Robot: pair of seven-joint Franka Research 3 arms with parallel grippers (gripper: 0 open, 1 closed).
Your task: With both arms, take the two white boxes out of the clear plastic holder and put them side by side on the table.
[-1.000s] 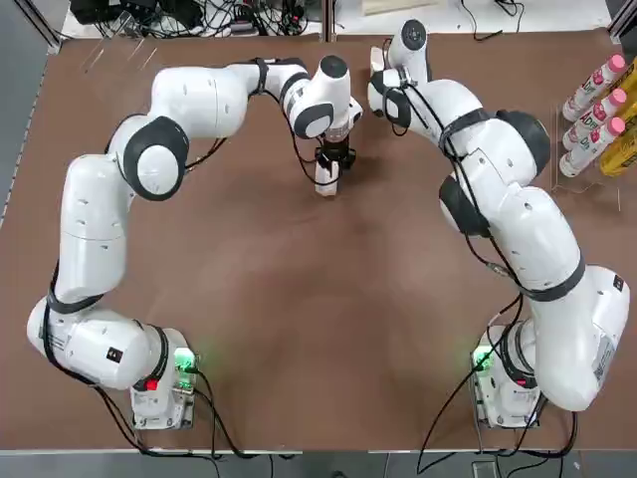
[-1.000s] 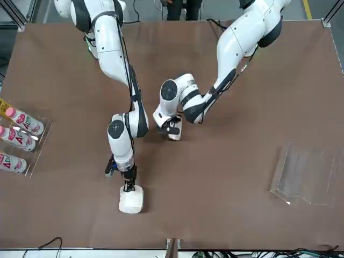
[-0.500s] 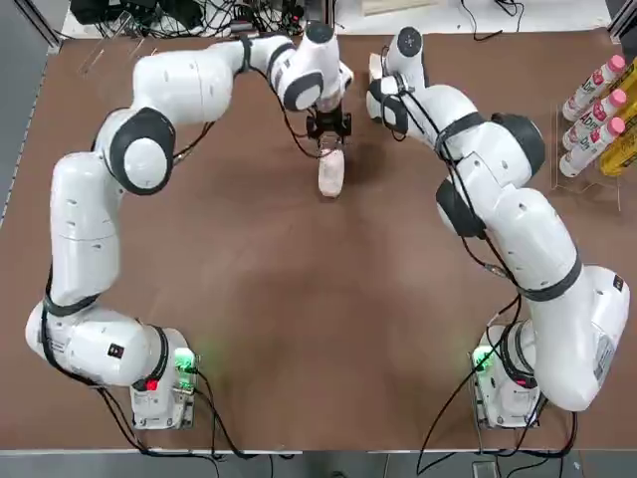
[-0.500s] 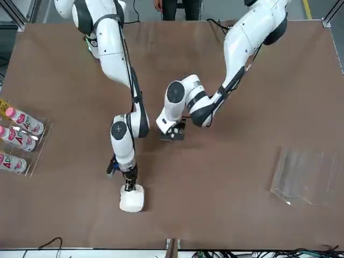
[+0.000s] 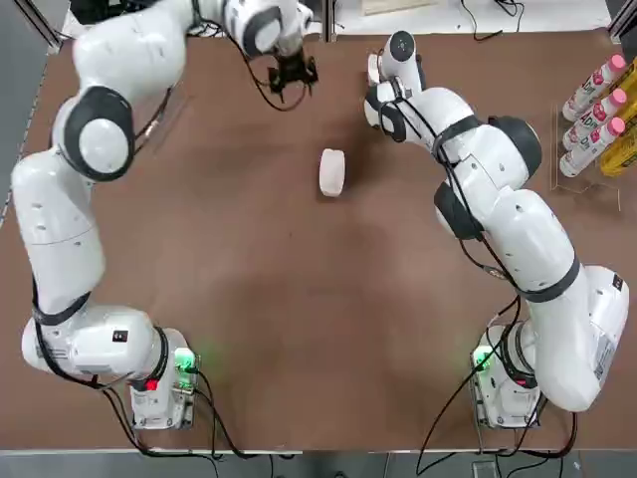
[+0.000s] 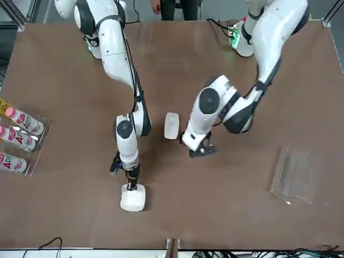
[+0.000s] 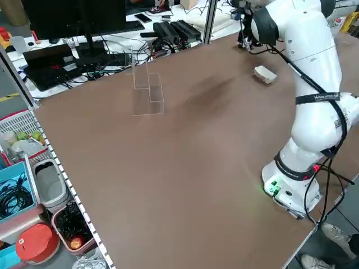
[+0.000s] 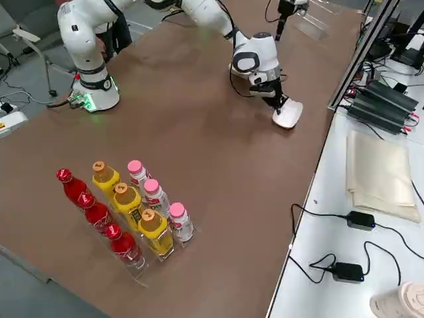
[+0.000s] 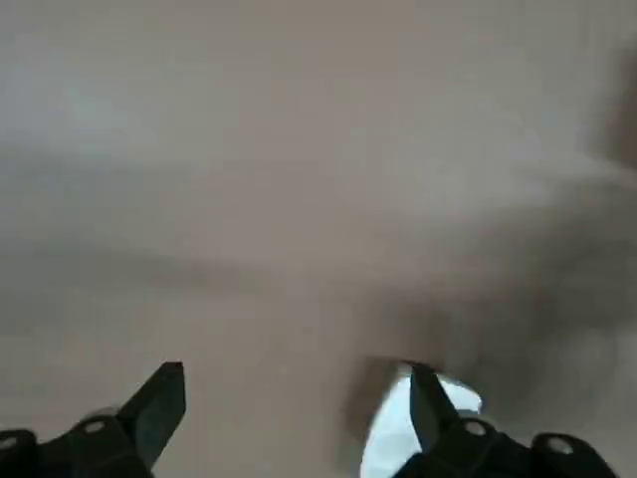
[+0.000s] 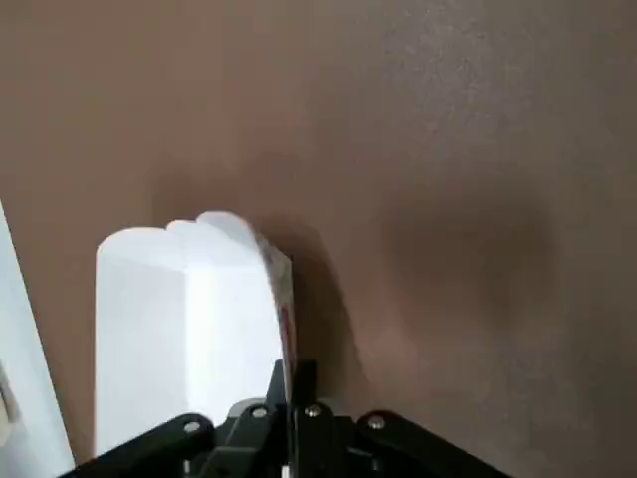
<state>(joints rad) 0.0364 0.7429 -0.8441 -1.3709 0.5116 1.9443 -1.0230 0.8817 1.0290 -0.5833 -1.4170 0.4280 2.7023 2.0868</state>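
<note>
The left gripper [image 5: 292,76] has let go of one white box [image 5: 331,171] mid-table and swung away, jaws wide. The right gripper [image 6: 130,184], jaws pinched shut, touches the other box [image 6: 133,198] near the far edge, well apart from the first; I'd say pairing them remains.

Two plain white boxes [image 6: 171,125] [image 6: 133,198] lie on the brown table [image 6: 64,215]; the bottles [image 8: 177,222] wear pink, orange and red caps.

Left pincer [image 6: 200,151] open above bare table [image 6: 242,199] — one white box [image 6: 171,125] beside it, right pincer [image 6: 131,185] touching another box [image 6: 133,199]
</note>
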